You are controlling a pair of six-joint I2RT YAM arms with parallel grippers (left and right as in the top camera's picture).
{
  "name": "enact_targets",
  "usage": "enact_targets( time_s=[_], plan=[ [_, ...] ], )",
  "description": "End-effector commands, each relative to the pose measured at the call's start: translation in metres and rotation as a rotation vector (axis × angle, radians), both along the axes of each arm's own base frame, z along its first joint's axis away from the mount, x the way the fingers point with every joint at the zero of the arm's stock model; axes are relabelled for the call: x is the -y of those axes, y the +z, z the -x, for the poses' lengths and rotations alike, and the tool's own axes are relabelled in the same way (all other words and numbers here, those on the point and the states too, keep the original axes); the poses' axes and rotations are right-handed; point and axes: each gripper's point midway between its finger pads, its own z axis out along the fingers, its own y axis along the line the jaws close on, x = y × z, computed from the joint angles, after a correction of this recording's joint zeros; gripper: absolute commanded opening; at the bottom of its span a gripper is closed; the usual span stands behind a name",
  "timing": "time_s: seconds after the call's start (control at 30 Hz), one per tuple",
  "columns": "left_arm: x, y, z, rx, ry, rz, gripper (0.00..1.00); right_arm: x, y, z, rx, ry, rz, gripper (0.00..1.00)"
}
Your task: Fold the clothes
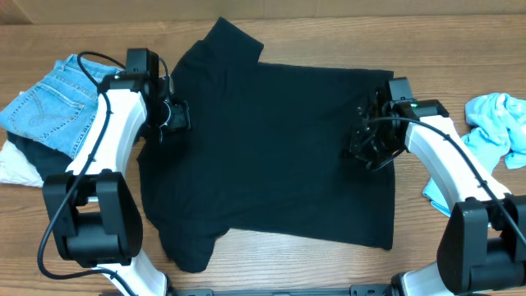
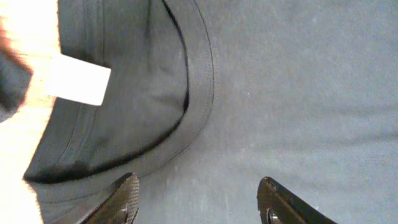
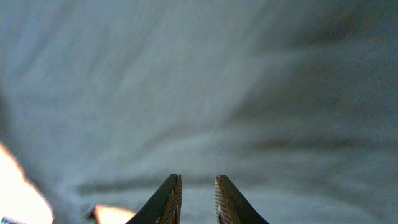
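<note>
The black T-shirt (image 1: 271, 148) lies spread flat across the middle of the table, its neck toward the left. My left gripper (image 1: 175, 115) hovers at the neck end. In the left wrist view it (image 2: 198, 186) stands open over the flat fabric, just below the collar band (image 2: 199, 81) and the white tag (image 2: 78, 81). My right gripper (image 1: 362, 136) is at the shirt's right edge. In the right wrist view its fingers (image 3: 198, 186) stand a narrow gap apart, with nothing between them, above the blurred dark cloth (image 3: 205, 93).
Blue denim jeans (image 1: 53, 103) lie at the far left over a dark garment (image 1: 37, 156) and a white cloth (image 1: 16, 168). A light blue cloth (image 1: 497, 123) is bunched at the right edge. Bare wooden table (image 1: 329, 33) shows behind the shirt.
</note>
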Motion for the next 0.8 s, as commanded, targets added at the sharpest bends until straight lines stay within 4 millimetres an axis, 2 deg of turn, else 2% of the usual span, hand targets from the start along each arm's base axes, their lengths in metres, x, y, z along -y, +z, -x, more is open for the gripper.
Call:
enact_targets(
  time_s=[0.0, 0.07, 0.17, 0.27, 0.37, 0.47, 0.57, 0.6, 0.67, 0.77],
  plan=[
    [0.005, 0.032, 0.002, -0.021, -0.030, 0.016, 0.62, 0.037, -0.008, -0.036, 0.109, -0.129, 0.171, 0.19],
    [0.008, 0.045, 0.011, -0.055, -0.036, 0.020, 0.59, 0.037, -0.009, -0.065, 0.202, -0.150, 0.135, 0.11],
    [0.016, 0.064, 0.020, -0.058, -0.091, 0.017, 0.57, 0.035, -0.016, -0.107, 0.328, -0.166, 0.086, 0.09],
    [0.028, 0.097, 0.028, 0.008, -0.134, 0.014, 0.58, 0.046, -0.045, -0.135, 0.375, -0.224, 0.134, 0.06],
    [0.035, 0.135, 0.039, 0.113, -0.159, 0.005, 0.61, 0.062, -0.069, -0.145, 0.373, -0.265, 0.157, 0.04],
    [0.034, 0.168, 0.050, 0.216, -0.165, -0.001, 0.65, 0.105, -0.084, -0.143, 0.337, -0.375, 0.245, 0.04],
    [0.034, 0.191, 0.054, 0.308, -0.175, -0.005, 0.71, 0.151, -0.084, -0.144, 0.341, -0.475, 0.259, 0.04],
    [0.034, 0.193, 0.054, 0.317, -0.174, -0.004, 0.71, 0.160, -0.083, -0.144, 0.344, -0.493, 0.253, 0.04],
    [0.034, 0.193, 0.054, 0.314, -0.175, -0.004, 0.72, 0.163, -0.080, -0.146, 0.356, -0.498, 0.191, 0.04],
    [0.034, 0.192, 0.054, 0.311, -0.175, -0.005, 0.73, 0.154, -0.072, -0.155, 0.392, -0.476, 0.115, 0.04]
  ],
)
